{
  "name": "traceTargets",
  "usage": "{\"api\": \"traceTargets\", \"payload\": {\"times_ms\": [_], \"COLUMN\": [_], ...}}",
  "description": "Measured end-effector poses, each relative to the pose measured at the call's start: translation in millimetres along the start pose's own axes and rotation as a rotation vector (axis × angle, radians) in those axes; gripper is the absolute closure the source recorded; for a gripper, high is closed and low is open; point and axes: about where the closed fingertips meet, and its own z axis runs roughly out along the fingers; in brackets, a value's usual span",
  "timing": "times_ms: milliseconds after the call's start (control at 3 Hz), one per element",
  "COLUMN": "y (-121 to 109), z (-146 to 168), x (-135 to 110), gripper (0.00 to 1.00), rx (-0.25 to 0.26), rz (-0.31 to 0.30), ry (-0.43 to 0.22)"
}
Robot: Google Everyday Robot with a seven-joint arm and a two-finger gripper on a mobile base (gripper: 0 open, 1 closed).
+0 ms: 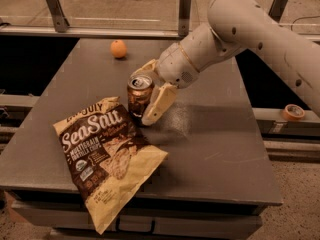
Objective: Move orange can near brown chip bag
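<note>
At mid-table, gripper [149, 98] open around the orange can [138, 95]: one cream finger [159, 103] slanting down its right side, the other curling behind the rim. Can upright, pull-tab top up, just beside the upper right corner of the brown chip bag [107, 154], close enough to look like touching. Cannot tell whether the can's base rests on the surface.

Behind the gripper, white arm [250, 29] reaching in from the upper right, over the right half of the table.

Grey table [215, 149], flat and matte. Bag lying flat on the front left part, its lower corner hanging past the front edge. Bare surface right of the can out to the right edge, and behind it toward the far edge. Near the far edge, well apart from the can, a round orange fruit [118, 49].

Beyond the table, a metal rail [90, 31] with upright posts. At right, a lower ledge with a roll of tape [293, 112]; below it, speckled floor [300, 204].
</note>
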Motion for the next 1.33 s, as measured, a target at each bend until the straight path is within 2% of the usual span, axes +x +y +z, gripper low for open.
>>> {"api": "traceTargets", "payload": {"times_ms": [333,667,1000,1333], "y": [-15,-46,-75,-91], "z": [-24,-92,-191,-299], "x": [10,38,58,47], "gripper": [0.0,0.0,0.0,0.0], "rx": [0.072,0.218,0.432,0.696], "rz": [0.011,0.062,0.124,0.161], "ry": [0.033,0.106,0.184,0.23]}}
